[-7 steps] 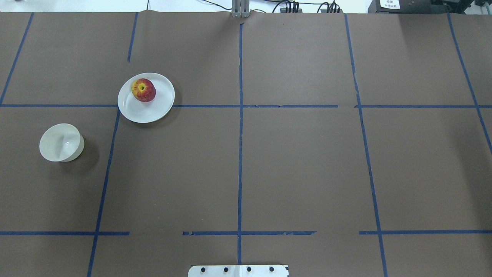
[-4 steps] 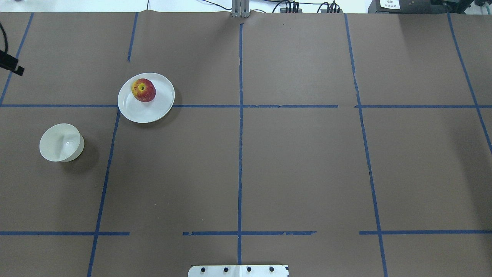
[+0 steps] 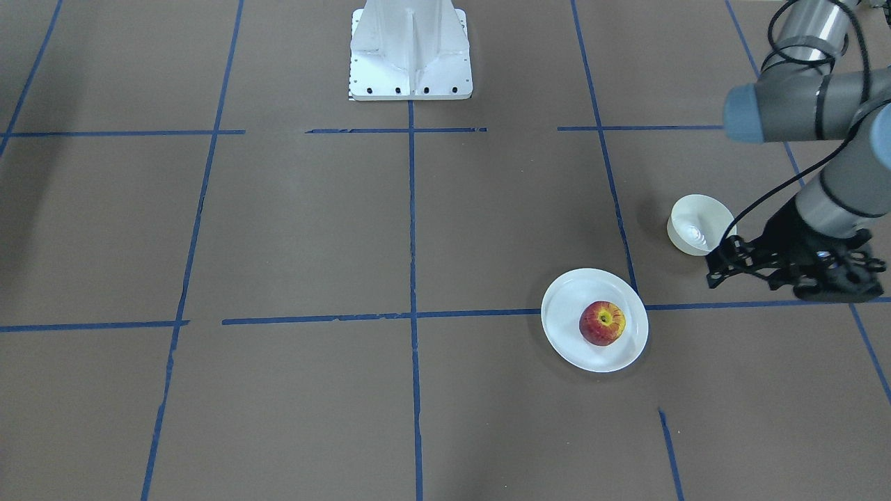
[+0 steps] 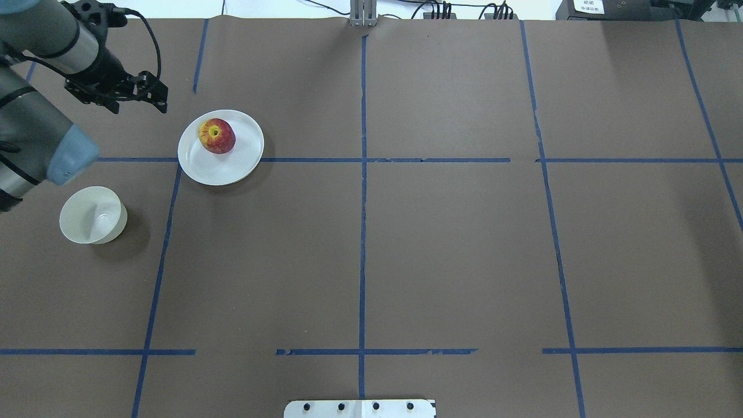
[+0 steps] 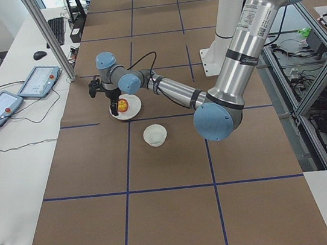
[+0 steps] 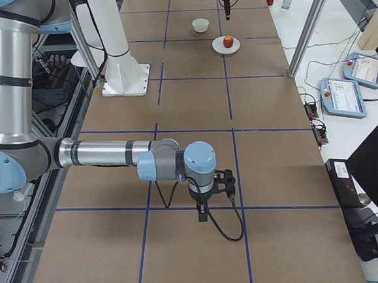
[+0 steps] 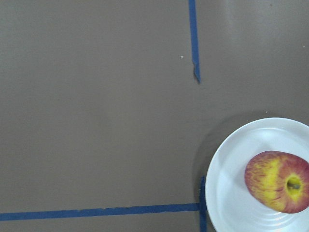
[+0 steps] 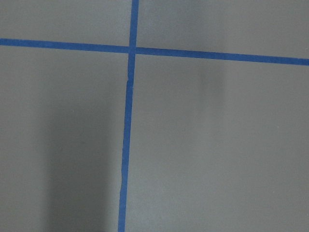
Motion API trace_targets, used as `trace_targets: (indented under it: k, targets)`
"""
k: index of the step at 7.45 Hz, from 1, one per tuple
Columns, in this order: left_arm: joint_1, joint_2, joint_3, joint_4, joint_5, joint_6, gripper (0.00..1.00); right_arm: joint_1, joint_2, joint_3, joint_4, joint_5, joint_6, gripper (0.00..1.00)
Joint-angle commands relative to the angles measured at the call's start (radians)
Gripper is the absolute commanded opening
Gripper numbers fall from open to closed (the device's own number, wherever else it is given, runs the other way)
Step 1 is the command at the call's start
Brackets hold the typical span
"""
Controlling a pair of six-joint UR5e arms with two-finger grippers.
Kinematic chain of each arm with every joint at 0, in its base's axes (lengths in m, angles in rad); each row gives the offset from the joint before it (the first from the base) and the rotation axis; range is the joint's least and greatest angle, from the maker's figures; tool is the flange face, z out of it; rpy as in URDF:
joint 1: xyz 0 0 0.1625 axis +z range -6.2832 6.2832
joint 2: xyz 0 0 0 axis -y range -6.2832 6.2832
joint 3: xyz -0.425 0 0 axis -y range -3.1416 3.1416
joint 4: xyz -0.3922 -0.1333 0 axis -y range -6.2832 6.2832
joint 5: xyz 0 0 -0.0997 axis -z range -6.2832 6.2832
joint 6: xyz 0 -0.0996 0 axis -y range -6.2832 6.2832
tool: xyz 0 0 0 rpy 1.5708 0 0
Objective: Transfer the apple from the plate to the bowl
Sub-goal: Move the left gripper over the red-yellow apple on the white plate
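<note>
The red apple (image 4: 216,136) with its yellow stem patch lies on the white plate (image 4: 232,171), off-centre toward the far left. It also shows in the front view (image 3: 602,323) and the left wrist view (image 7: 277,181). The off-white bowl (image 4: 93,215) stands empty to the near left of the plate. My left gripper (image 4: 158,93) hangs above the table just left of the plate and beyond it, and looks open and empty. My right gripper (image 6: 201,212) shows only in the exterior right view, far from the dishes. I cannot tell whether it is open.
Brown paper with blue tape lines covers the table. The robot's white base plate (image 4: 360,408) sits at the near middle edge. A metal post (image 5: 48,35) and teach pendants (image 5: 39,81) stand on the side table beyond the plate.
My left arm has come in from the left edge, and its gripper has moved right, toward the plate. The apple, plate and bowl have not moved.
</note>
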Motion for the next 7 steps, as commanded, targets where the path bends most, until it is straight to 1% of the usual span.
trace_targets:
  k: [1, 2, 3, 5, 7]
  targets:
    - [0.088, -0.066, 0.081, -0.072, 0.073, -0.159, 1.00, 0.000, 0.000, 0.000, 0.000, 0.000, 0.000, 1.00]
    - [0.099, -0.088, 0.103, -0.083, 0.104, -0.182, 1.00, 0.000, 0.000, 0.000, 0.000, 0.000, 0.000, 1.00]
    - [0.100, -0.090, 0.109, -0.100, 0.104, -0.195, 1.00, 0.000, 0.000, 0.000, 0.000, 0.000, 0.000, 1.00]
    - [0.122, -0.116, 0.186, -0.167, 0.105, -0.233, 1.00, 0.000, 0.000, 0.000, 0.000, 0.000, 0.000, 1.00]
    - [0.142, -0.113, 0.203, -0.186, 0.107, -0.238, 1.00, 0.000, 0.000, 0.000, 0.000, 0.000, 0.000, 1.00]
